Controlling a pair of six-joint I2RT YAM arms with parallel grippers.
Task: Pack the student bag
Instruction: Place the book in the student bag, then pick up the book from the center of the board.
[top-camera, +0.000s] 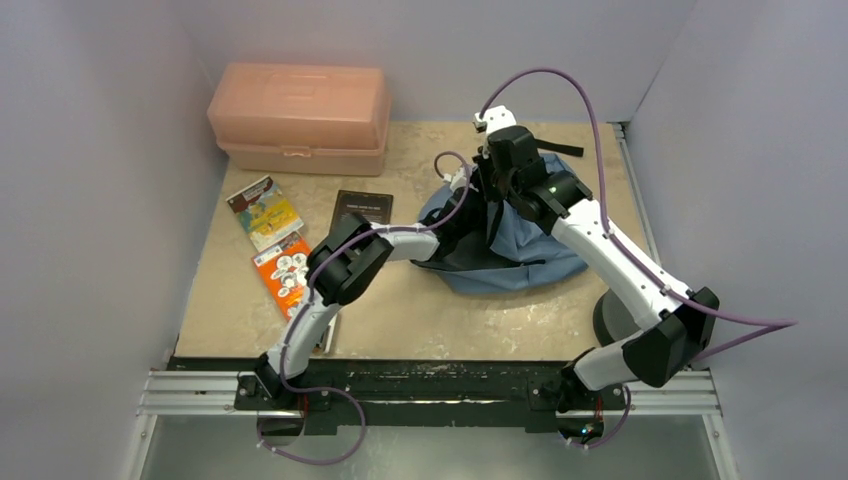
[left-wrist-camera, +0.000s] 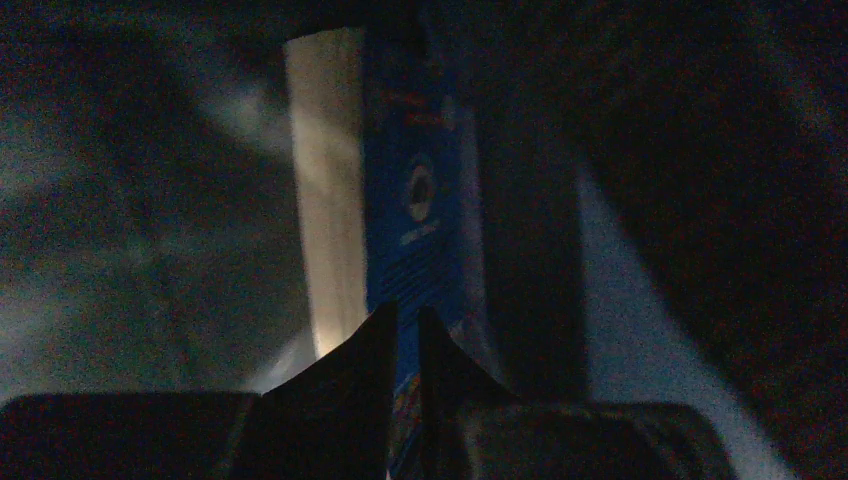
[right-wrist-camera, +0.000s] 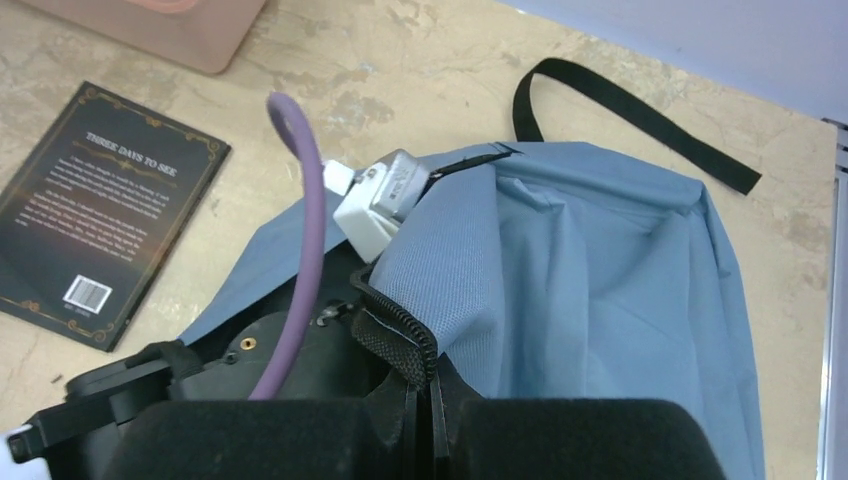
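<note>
My right gripper (right-wrist-camera: 422, 405) is pressed together on the zip rim of the one student bag (right-wrist-camera: 600, 260), which slumps on the right half of the tabletop (top-camera: 420, 310), nearer its far edge. My left gripper (left-wrist-camera: 405, 325), deep in the bag's dark inside, pinches one blue book (left-wrist-camera: 415, 200) by its edge. One pink box (top-camera: 298, 115) sits in the far left corner, and three books lie near the left edge: one black book (top-camera: 363, 212), one yellow book (top-camera: 264, 212) and one orange book (top-camera: 285, 272).
</note>
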